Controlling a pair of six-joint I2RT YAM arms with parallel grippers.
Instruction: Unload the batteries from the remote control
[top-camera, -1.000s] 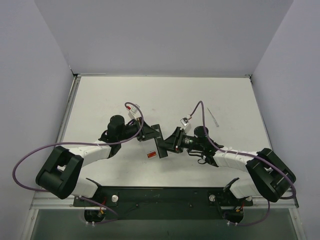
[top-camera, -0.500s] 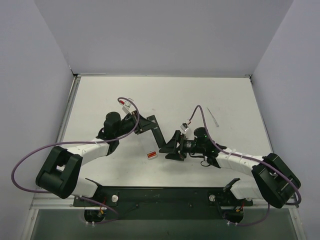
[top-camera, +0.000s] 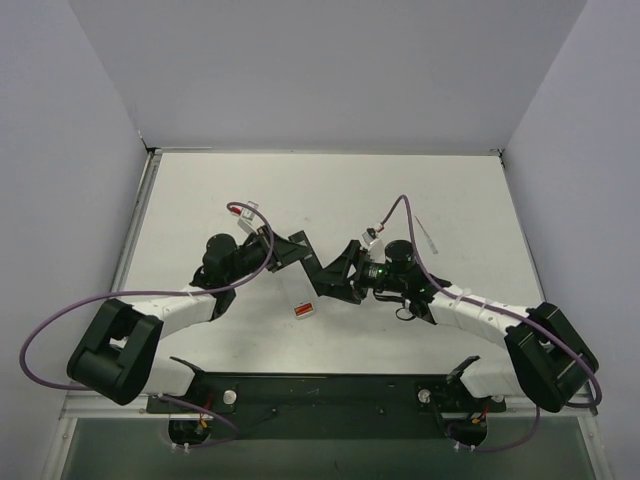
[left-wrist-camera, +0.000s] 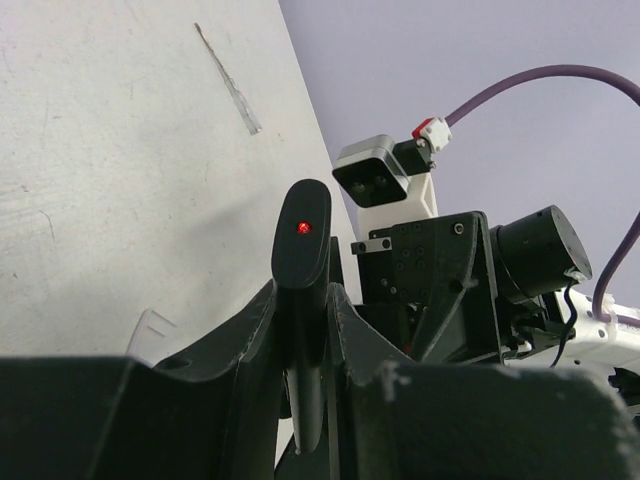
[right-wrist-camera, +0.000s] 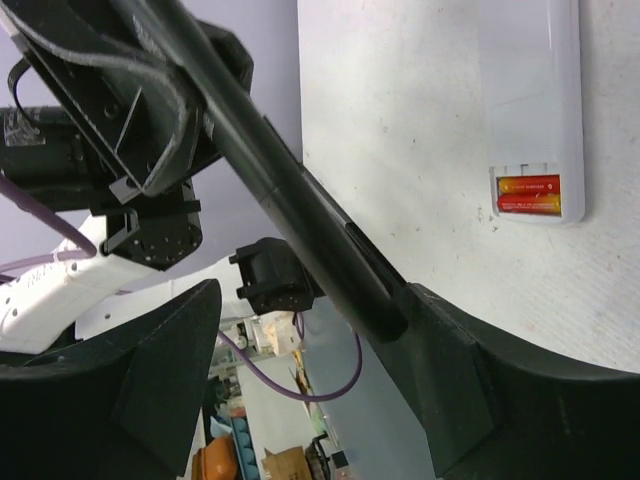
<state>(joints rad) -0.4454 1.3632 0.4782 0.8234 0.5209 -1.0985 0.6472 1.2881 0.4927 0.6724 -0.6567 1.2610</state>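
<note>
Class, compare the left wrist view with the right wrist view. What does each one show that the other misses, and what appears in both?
Only the left wrist view shows the thin silver stick lying on the table, and a red light on the tip of the remote control. Only the right wrist view shows two batteries seated in the end of a whitish flat strip, plus the right fingers spread wide. Both show the black remote control clamped between the left fingers, with the pale table beyond it.
</note>
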